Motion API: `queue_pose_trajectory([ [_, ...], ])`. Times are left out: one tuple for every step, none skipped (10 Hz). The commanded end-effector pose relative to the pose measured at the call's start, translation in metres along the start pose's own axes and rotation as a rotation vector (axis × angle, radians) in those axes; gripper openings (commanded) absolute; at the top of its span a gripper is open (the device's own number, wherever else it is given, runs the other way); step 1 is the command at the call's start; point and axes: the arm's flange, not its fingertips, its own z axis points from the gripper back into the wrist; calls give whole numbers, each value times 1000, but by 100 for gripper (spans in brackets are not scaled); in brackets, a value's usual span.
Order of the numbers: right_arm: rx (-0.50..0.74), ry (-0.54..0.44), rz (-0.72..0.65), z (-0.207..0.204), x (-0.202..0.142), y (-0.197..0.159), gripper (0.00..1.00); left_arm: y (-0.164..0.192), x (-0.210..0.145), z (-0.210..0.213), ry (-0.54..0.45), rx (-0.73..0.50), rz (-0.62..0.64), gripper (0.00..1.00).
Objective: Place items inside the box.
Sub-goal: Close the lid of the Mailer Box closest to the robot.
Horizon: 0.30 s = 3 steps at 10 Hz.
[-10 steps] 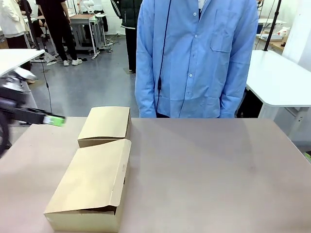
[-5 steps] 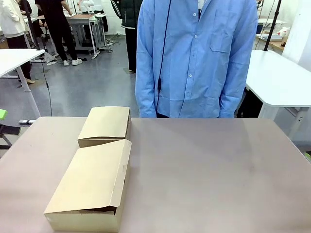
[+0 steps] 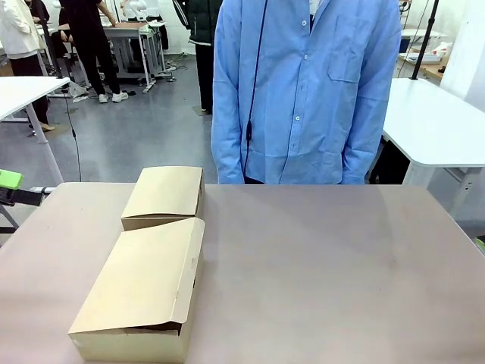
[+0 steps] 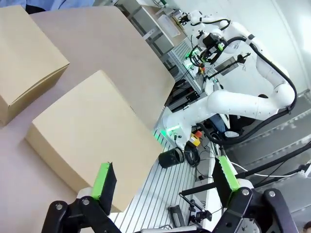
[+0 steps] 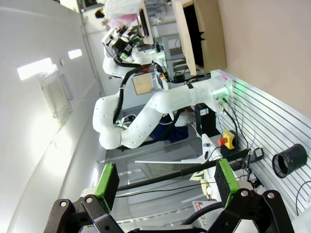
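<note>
Two closed tan cardboard boxes lie at the table's left: a long near box point(image 3: 144, 288) with its lid flap folded down, and a smaller far box point(image 3: 163, 193). The items are out of view. One green-padded fingertip point(image 3: 9, 180) of my left gripper pokes in at the far left edge, off the table. In the left wrist view my left gripper point(image 4: 164, 177) is open and empty, with the near box point(image 4: 92, 131) and far box point(image 4: 24, 53) ahead of it. My right gripper point(image 5: 165, 178) is open and empty, off the table's side.
A person in a blue shirt point(image 3: 303, 91) stands at the far edge, hands out of sight. The brown tabletop point(image 3: 333, 273) is bare in the middle and on the right. The right wrist view shows the table edge point(image 5: 262, 48) and the left arm point(image 5: 160, 107) farther off.
My left gripper pulled back leftwards from beside the far box, almost leaving the picture, then edged slightly back in. The boxes and the person have not moved.
</note>
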Motion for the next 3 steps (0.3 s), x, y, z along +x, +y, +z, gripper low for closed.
queue_pose_trajectory([
  [14,6,1,3,-1,5,100,1,-2,-1,-17,1,-10,100],
  [14,6,1,3,-1,5,100,1,-2,-1,-17,1,-10,100],
  [14,6,1,3,-1,5,100,1,-2,-1,-17,1,-10,100],
])
